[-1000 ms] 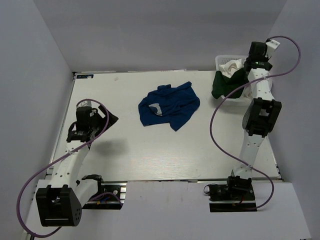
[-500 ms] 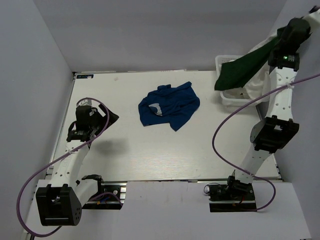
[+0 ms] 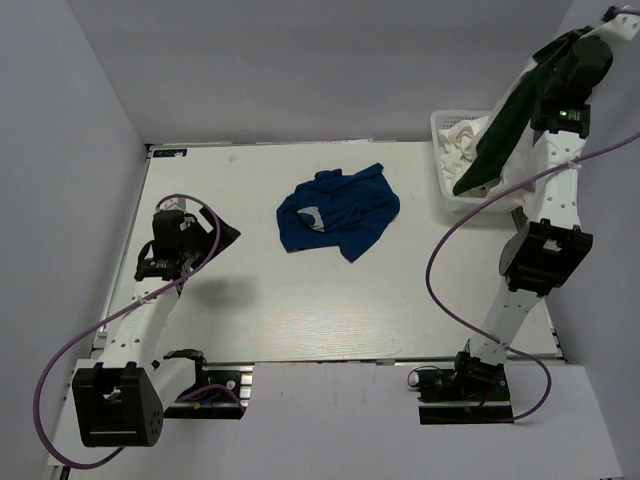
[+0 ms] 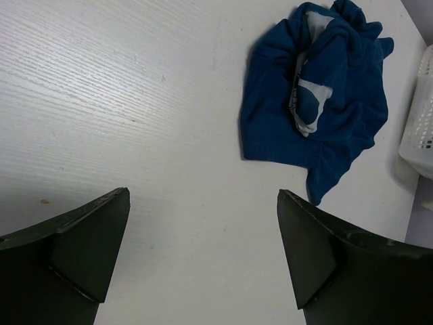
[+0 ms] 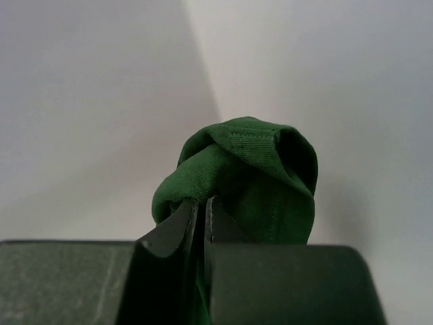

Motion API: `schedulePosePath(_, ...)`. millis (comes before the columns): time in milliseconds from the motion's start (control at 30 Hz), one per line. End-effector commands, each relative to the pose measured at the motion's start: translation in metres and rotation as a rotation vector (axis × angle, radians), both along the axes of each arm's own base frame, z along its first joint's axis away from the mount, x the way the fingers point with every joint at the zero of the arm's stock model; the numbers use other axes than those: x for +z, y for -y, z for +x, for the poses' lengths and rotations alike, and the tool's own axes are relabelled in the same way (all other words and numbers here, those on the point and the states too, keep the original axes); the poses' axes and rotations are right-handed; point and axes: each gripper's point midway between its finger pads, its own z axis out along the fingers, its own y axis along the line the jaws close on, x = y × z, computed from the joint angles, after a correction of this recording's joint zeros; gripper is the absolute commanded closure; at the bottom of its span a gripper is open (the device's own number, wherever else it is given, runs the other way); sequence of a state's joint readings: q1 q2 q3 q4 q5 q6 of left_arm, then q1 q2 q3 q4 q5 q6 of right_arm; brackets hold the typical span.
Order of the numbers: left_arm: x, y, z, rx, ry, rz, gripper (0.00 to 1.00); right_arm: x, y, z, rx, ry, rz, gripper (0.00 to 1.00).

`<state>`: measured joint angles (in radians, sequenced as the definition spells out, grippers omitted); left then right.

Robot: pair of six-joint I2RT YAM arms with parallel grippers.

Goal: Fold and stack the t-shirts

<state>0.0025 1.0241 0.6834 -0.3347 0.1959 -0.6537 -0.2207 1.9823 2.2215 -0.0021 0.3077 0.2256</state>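
Above the basket [image 3: 450, 203], far right: green tee [image 3: 505, 125], hanging long, top upper-right, tail down-left; right gripper [image 5: 201, 208] clamped on its top bunch. Table centre: blue tee [image 3: 335, 210], crumpled, ahead-right of left gripper [image 4: 203, 195], jaws apart, holding nothing.

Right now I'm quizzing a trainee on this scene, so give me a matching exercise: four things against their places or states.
Things:
1. blue t-shirt
2. green t-shirt
3. left claw
4. basket

Places or states:
A. hanging from the shut right claw
B. open above the table
C. crumpled mid-table
D. far right corner, white cloth inside

Pairs: 1-C, 2-A, 3-B, 4-D
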Motion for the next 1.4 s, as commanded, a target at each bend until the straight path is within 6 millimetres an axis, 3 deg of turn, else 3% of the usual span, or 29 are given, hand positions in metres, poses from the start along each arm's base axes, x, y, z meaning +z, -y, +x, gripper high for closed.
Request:
schedulePosePath(0,0.009,0.003,0.005,-0.022,0.03,0.0,0.01,-0.065,-0.036,0.038,0.184,-0.113,0.022,1.0)
schedulePosePath(67,0.008,0.003,0.004,-0.022,0.021,0.0,0.01,-0.095,-0.036,0.044,0.168,-0.173,0.03,1.0)
schedulePosePath(133,0.005,0.002,0.004,-0.014,0.012,0.006,0.01,-0.17,-0.041,0.048,0.157,-0.323,0.053,1.0)
schedulePosePath(200,0.005,0.002,0.004,-0.014,0.012,0.006,0.01,-0.228,-0.035,0.044,0.102,-0.433,0.08,1.0)
schedulePosePath(333,0.004,0.002,0.006,-0.014,-0.007,0.006,0.01,-0.349,-0.037,0.013,0.021,-0.684,0.228,1.0)
schedulePosePath(400,0.004,0.002,0.006,-0.014,-0.007,0.006,0.01,-0.378,-0.04,0.005,0.023,-0.753,0.262,1.0)
schedulePosePath(467,0.004,0.002,0.006,-0.014,-0.007,0.006,0.01,-0.392,-0.052,-0.001,0.052,-0.81,0.287,1.0)
schedulePosePath(533,0.001,0.002,0.002,-0.014,-0.026,0.006,0.01,-0.383,-0.064,-0.001,0.109,-0.818,0.25,0.95)
schedulePosePath(633,0.001,0.006,0.001,-0.034,-0.026,-0.009,0.01,-0.333,-0.079,-0.002,0.205,-0.753,0.21,0.61)
schedulePosePath(667,0.005,0.006,0.001,-0.034,-0.016,-0.009,0.01,-0.296,-0.085,-0.011,0.237,-0.697,0.171,0.4)
schedulePosePath(700,0.006,0.01,-0.001,-0.054,-0.016,-0.024,0.01,-0.263,-0.086,-0.02,0.247,-0.645,0.148,0.38)
schedulePosePath(733,0.008,0.01,-0.001,-0.059,-0.003,-0.016,0.01,-0.247,-0.09,-0.024,0.262,-0.613,0.126,0.34)
schedulePosePath(767,0.009,0.011,-0.002,-0.067,-0.003,-0.022,0.01,-0.214,-0.086,-0.034,0.256,-0.547,0.076,0.25)
schedulePosePath(800,0.012,0.013,-0.003,-0.077,0.008,-0.029,0.01,-0.197,-0.085,-0.057,0.242,-0.513,0.05,0.1)
schedulePosePath(833,0.012,0.013,-0.003,-0.077,0.008,-0.029,0.01,-0.209,-0.083,-0.06,0.24,-0.539,0.04,0.1)
schedulePosePath(933,0.023,0.017,-0.004,-0.097,0.048,-0.041,0.01,-0.215,-0.068,-0.103,0.155,-0.606,-0.026,0.1)
schedulePosePath(1033,0.03,0.018,-0.004,-0.106,0.082,-0.045,0.01,-0.251,-0.048,-0.137,0.079,-0.806,-0.13,0.1)
schedulePosePath(1100,0.03,0.02,-0.005,-0.113,0.082,-0.05,0.01,-0.263,-0.026,-0.158,-0.039,-0.909,-0.198,0.1)
schedulePosePath(1133,0.032,0.022,-0.004,-0.132,0.094,-0.049,0.01,-0.287,-0.019,-0.171,-0.066,-0.973,-0.203,0.1)
schedulePosePath(1233,0.03,0.025,-0.003,-0.15,0.099,-0.061,0.01,-0.32,-0.007,-0.182,-0.076,-1.057,-0.231,0.1)
schedulePosePath(1367,0.028,0.027,-0.003,-0.159,0.089,-0.068,0.01,-0.339,0.01,-0.181,-0.157,-1.049,-0.223,0.1)
